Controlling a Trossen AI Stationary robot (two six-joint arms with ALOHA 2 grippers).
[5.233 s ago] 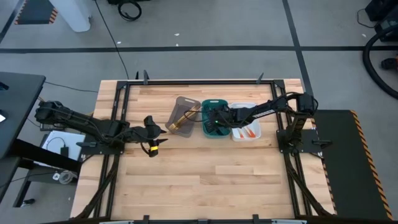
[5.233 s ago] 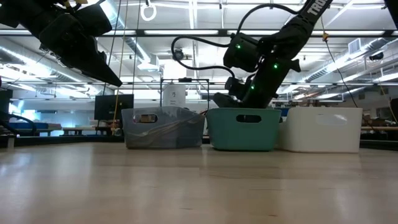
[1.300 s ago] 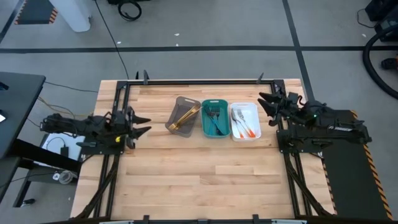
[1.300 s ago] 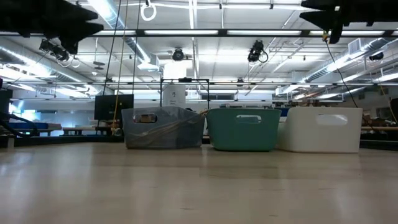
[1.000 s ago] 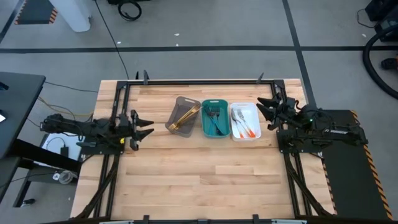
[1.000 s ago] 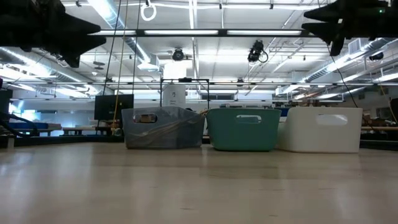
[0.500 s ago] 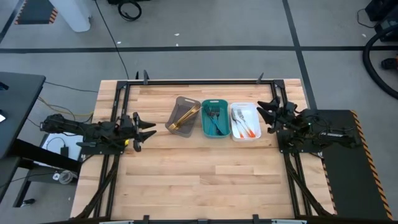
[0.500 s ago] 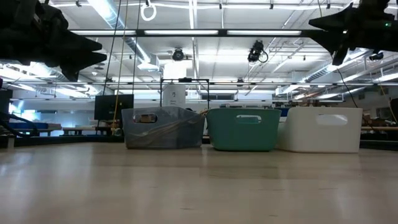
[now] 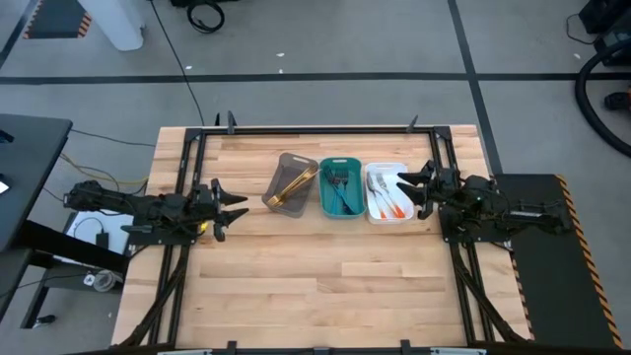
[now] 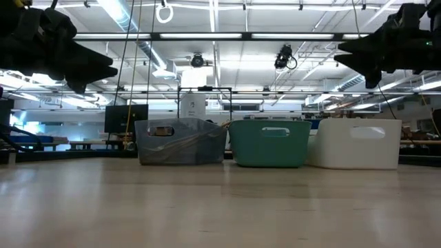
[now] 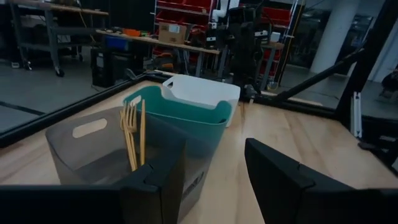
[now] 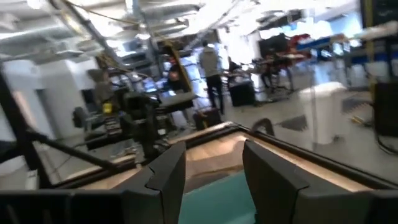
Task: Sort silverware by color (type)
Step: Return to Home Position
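Wood-plank table (image 9: 315, 286): mostly bare, open room in front of the teal tray (image 10: 269, 148). Plastic trays in a row: grey tray (image 10: 180, 141) just left of teal, white tray (image 9: 387, 166) right against it. Silverware all binned: gold pcs (image 9: 290, 187) in grey, blue-handled pcs (image 9: 340, 189) in teal, orange-handled pcs (image 9: 391, 205) in white. L gripper (image 9: 229, 204) well left of teal, fingers wide, empty. R gripper (image 9: 414, 192) right of teal, past white, fingers apart, empty.

Grey concrete floor (image 9: 345, 39) spreads around the wooden table (image 9: 315, 286), crossed by dark tape lines (image 9: 296, 77) at twelve o'clock. A black desk (image 9: 35, 148) stands at nine o'clock. Long strip lights (image 10: 207, 36) glow overhead, and red shelving (image 11: 199, 9) lines the far side.
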